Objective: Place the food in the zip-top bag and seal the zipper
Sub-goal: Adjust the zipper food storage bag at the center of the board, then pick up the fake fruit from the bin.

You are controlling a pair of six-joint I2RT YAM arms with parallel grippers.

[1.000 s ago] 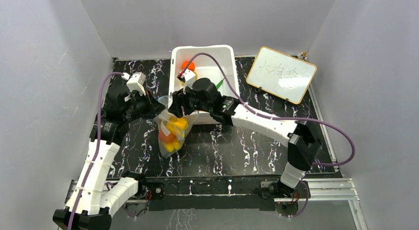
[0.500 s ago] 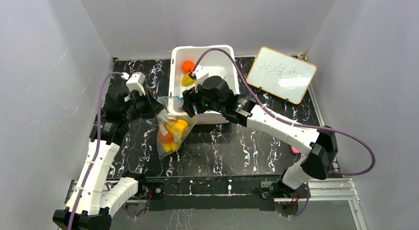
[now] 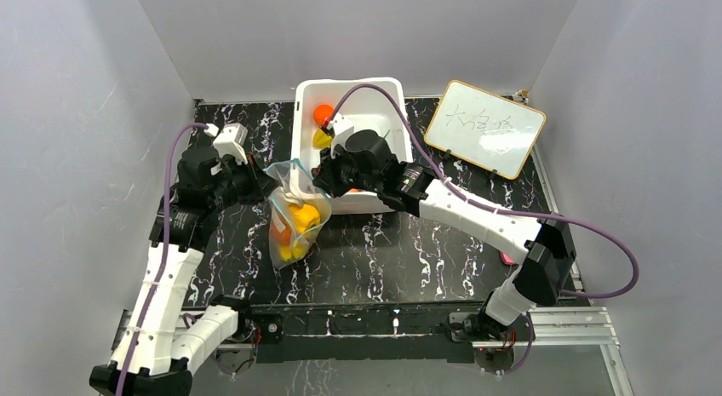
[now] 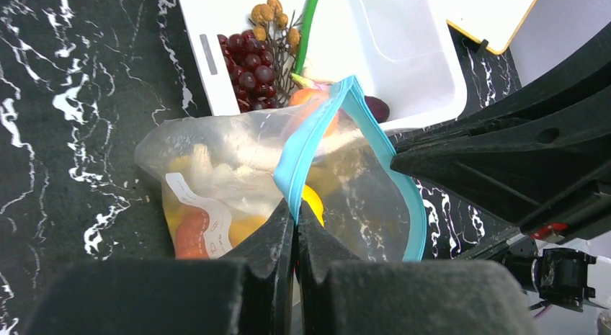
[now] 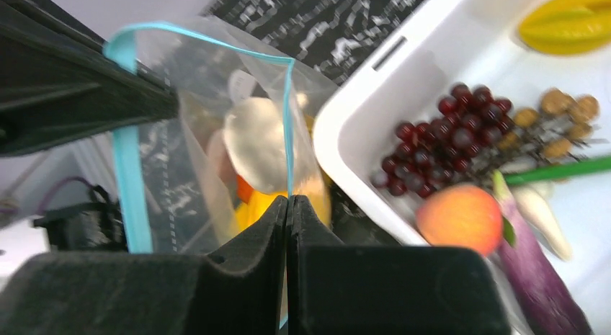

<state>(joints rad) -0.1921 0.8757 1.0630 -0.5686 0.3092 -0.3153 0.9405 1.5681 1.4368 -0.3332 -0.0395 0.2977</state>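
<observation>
Left tool (image 3: 262, 185) and right tool (image 3: 321, 176) meet over the zip-top bag (image 3: 294, 221) in the overhead view. Each grips one side of its mouth and holds it open, just in front of the white tub (image 3: 300, 132). The bag hangs tilted above the black marbled counter (image 3: 409, 251), with yellow and orange food (image 3: 298, 219) heaped in its lower half. Whether its bottom rests on the counter cannot be told. An orange (image 3: 323, 114) and a yellow fruit (image 3: 322, 139) lie in the tub's far left corner. A whiteboard (image 3: 485, 128) sits to the right, well apart from the bag.

From the left wrist, that tool's fingers (image 4: 266, 248) are pressed together, pinching one lip of the bag right at the teal zipper (image 4: 317, 133). The strip runs up and away from the pinch, and the mouth gapes toward the right arm. Beyond the bag, dark red grapes (image 4: 248, 61) and a green pod (image 4: 308, 25) lie in the tub.

From the right wrist, the fingers (image 5: 252, 256) are likewise nipped tight on the opposite lip, with the teal strip looping round the open mouth. White garlic (image 5: 256, 144) shows through the clear plastic, above the yellow pieces. In the tub beside the grapes lie a peach (image 5: 461, 218) and a purple eggplant (image 5: 537, 281).
</observation>
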